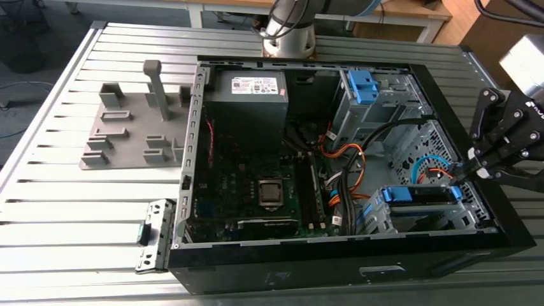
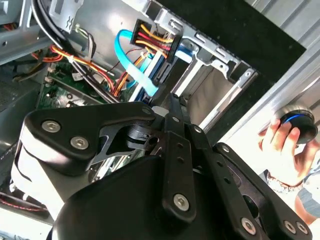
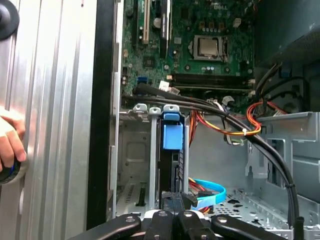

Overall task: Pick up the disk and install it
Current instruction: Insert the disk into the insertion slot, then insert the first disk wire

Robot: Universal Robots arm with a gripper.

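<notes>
Exterior view: the disk point(image 1: 416, 195) is no longer loose anywhere on the desk point(image 1: 68, 204). It sits in the drive cage point(image 1: 465, 220) at the corner of the open computer case point(image 1: 340, 271) that lies toward the exterior view's right, its blue carrier frame showing along the upper edge. In the first wrist view the disk point(image 3: 172, 150) stands on edge in one slot of that cage point(image 3: 132, 150), with the metal walls close on both sides and the blue tab of the frame facing the motherboard point(image 3: 200, 35).

The gripper point(image 1: 465, 173) is right at the disk's outer end. In the first wrist view its fingers point(image 3: 164, 202) are drawn in tight together by that end, so I read them as merely near the disk rather than closed on it.

As I judge it, the pick-up is done and the install is well along: the drive is inside its bay, and the arm has let go. Whether the carrier has gone fully home I cannot tell from here. A blue flat cable point(image 3: 210, 192) and a bundle of coloured wires point(image 3: 225, 127) lie just beside the cage; I cannot make out whether anything is plugged into the drive.

Further out, a grey power-supply box point(image 1: 251, 95) and a second blue bracket point(image 1: 363, 86) sit at the far side of the case. A person's hand point(image 2: 280, 145) rests on a round knob point(image 2: 298, 122) beside the case.
</notes>
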